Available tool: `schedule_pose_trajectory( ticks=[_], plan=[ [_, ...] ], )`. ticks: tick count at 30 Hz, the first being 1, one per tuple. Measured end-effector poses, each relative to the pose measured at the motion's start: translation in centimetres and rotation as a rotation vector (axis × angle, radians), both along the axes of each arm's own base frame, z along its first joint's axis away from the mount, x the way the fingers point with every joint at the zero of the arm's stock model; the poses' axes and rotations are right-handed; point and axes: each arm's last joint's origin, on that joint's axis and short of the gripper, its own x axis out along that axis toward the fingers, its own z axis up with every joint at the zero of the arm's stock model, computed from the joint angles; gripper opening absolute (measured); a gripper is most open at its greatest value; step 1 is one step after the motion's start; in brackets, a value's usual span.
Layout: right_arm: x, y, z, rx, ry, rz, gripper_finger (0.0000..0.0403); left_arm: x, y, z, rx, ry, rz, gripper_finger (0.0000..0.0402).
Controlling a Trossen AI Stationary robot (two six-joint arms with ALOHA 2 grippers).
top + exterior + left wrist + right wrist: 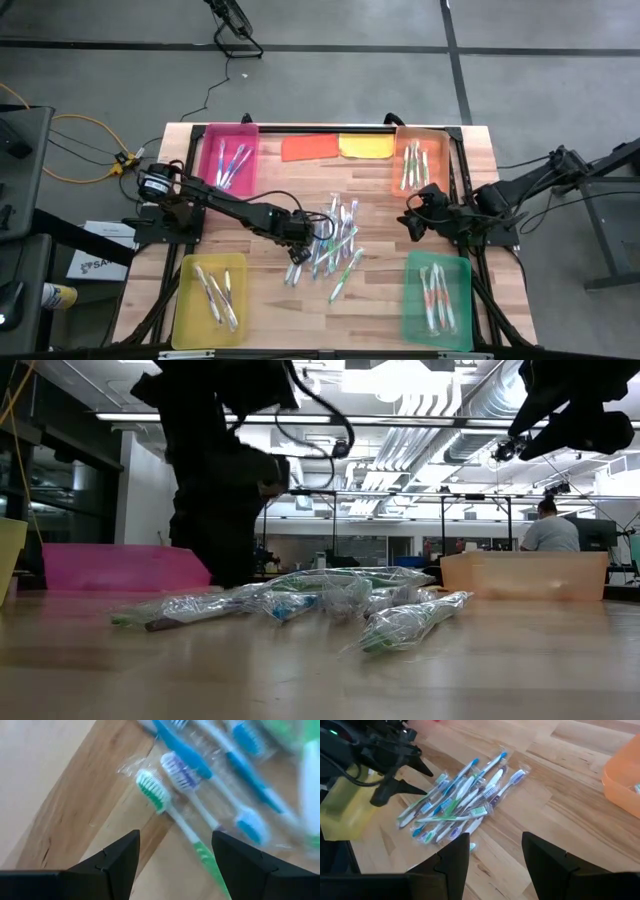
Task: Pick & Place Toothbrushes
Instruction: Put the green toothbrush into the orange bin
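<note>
Overhead, slim plastic toothbrushes [333,245] in crinkly clear wrappers lie heaped mid-table on pale wood planks; the left gripper [300,229] hangs at the heap's left edge, the right gripper [411,222] well apart beside the orange tray [420,158].

At table level, the wrappers blur the brushes.

The left wrist view shows wide, empty fingers [117,857] above a green-bristled brush [165,807].

The right wrist view shows parted, empty fingers [451,861].
</note>
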Motion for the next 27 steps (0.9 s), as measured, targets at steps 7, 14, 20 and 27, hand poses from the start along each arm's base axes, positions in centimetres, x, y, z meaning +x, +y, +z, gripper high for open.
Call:
schedule_pose_trajectory(
  ticks=[7, 14, 20, 27],
  plan=[
    [0.4, 0.2, -0.3, -0.005, 0.021, 0.003, 0.0175, 0.1, 0.0, -1.5, 0.013, 0.061, 0.0, 0.0241],
    [0.5, 0.3, -0.4, -0.004, 0.027, 0.006, 0.0175, 0.0, 0.0, -1.7, 0.017, 0.084, -0.001, 0.0203],
    [0.5, 0.2, -0.4, -0.008, 0.026, 0.006, 0.0175, -0.2, 0.1, -1.8, 0.004, 0.112, -0.033, 0.0102],
    [0.6, 0.3, -0.4, -0.027, 0.027, 0.025, 0.0175, 0.0, 0.6, -1.5, 0.0, 0.104, -0.14, 0.0011]
  ],
)
